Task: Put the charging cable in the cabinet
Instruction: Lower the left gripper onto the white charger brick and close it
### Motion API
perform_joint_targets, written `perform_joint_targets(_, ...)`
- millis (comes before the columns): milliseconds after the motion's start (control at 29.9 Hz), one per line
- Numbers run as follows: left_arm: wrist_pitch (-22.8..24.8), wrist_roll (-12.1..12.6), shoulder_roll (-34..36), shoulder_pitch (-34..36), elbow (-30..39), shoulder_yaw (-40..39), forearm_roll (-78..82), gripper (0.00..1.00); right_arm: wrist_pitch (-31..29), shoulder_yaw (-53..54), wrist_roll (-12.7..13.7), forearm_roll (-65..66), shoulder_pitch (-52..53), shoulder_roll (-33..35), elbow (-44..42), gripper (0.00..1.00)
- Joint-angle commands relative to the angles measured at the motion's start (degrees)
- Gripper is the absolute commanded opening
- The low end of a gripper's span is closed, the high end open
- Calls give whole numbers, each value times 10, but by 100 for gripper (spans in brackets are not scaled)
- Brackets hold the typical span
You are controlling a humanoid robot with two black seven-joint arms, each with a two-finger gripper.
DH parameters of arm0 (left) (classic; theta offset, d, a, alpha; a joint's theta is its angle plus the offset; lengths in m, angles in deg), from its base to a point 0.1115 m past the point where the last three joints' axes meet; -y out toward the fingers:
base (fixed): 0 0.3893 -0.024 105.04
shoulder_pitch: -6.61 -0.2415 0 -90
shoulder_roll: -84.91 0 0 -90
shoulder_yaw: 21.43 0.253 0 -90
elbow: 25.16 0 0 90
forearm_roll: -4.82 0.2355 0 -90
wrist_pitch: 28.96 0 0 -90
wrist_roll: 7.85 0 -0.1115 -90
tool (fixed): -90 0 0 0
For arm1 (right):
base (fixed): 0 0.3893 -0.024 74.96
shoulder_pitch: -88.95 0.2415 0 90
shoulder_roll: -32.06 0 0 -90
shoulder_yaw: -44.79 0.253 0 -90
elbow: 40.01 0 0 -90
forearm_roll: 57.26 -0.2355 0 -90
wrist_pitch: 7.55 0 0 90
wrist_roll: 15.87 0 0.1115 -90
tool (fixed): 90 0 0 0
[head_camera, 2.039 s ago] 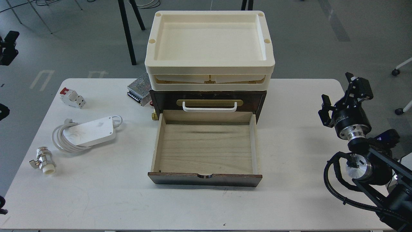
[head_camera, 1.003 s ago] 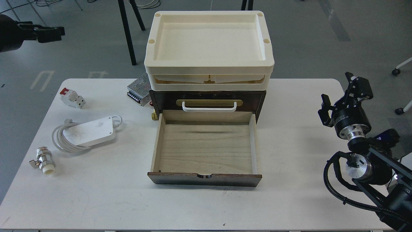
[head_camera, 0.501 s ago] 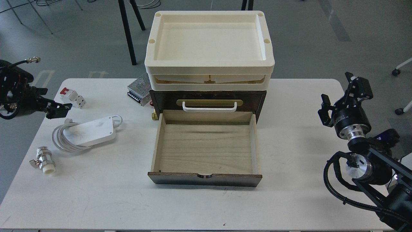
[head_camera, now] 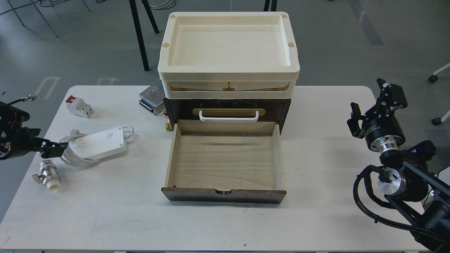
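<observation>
On the table's left side: charging cable (head_camera: 96, 144), left gripper (head_camera: 52, 149) just beside its cord.
No writing readable; left gripper's opening unclear; right gripper (head_camera: 367, 102) spread, empty, well clear of the cabinet (head_camera: 225, 109), whose lower drawer (head_camera: 225, 161) stands open.

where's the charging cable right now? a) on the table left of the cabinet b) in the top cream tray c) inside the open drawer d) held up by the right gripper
a: the charging cable lies on the table left of the cabinet, whose drawer is open and bare.
</observation>
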Motion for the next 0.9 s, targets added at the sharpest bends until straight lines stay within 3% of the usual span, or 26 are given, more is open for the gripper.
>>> perform_joint_targets(0, 0, 0, -7, -19, -17, -1, -32, 99, 0, 0, 0, 0, 0, 0, 0, 99)
perform_joint_targets(702, 1, 0, -126, -70, -155, -5, -172, 98, 0, 0, 0, 0, 0, 0, 0, 99)
perform_joint_targets(769, 3, 0, -136, -75, -172, -5, -184, 96, 0, 0, 0, 0, 0, 0, 0, 99)
perform_joint_targets(869, 2, 0, -155, -82, -189, -5, -187, 84, 0, 0, 0, 0, 0, 0, 0, 99)
